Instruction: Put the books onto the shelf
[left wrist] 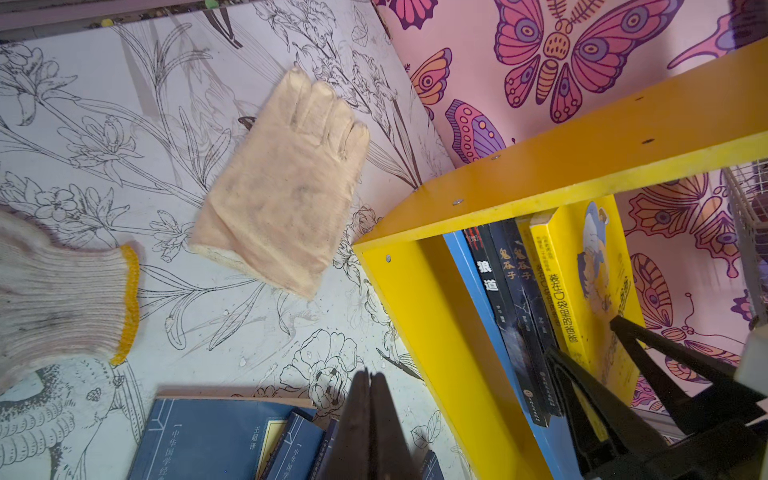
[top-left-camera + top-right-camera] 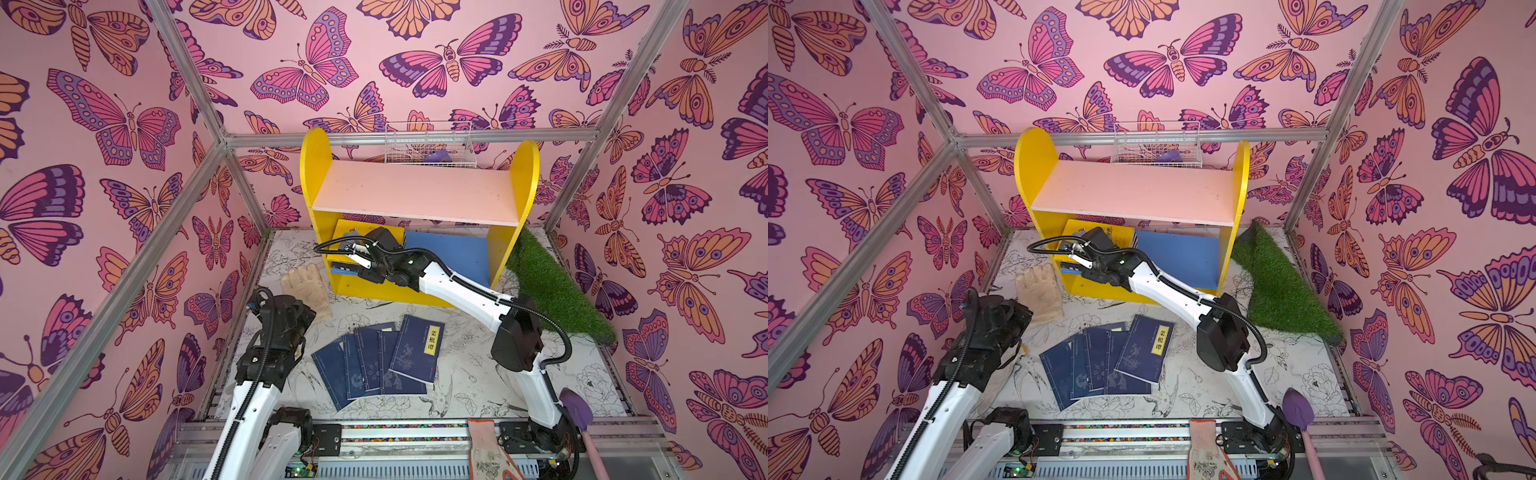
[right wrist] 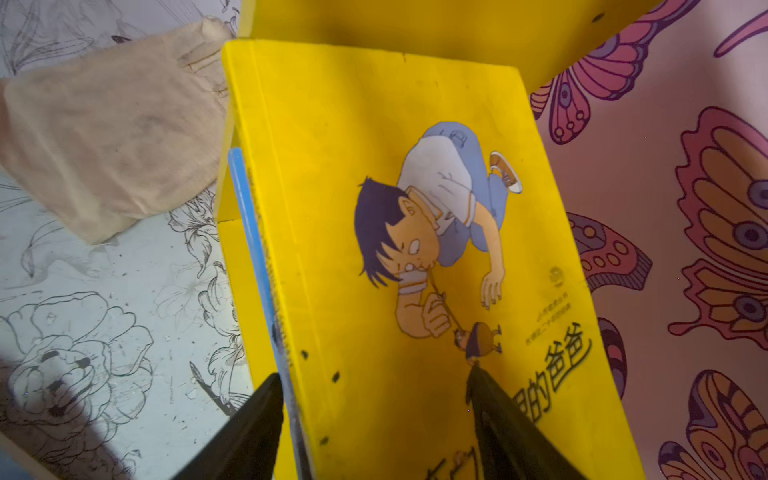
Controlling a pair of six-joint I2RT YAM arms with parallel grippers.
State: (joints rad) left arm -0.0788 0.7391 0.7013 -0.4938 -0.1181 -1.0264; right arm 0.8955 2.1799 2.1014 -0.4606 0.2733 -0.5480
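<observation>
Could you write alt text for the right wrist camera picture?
A bright yellow book with a cartoon boy on its cover fills the view, between the spread black fingers of the right end effector. A beige glove lies on the flower-print table.

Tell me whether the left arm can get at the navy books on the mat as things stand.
Probably yes. The left gripper, shut, hangs at the edge of the navy books, which lie uncovered on the mat; the right gripper is away at the shelf. It must open first.
</observation>
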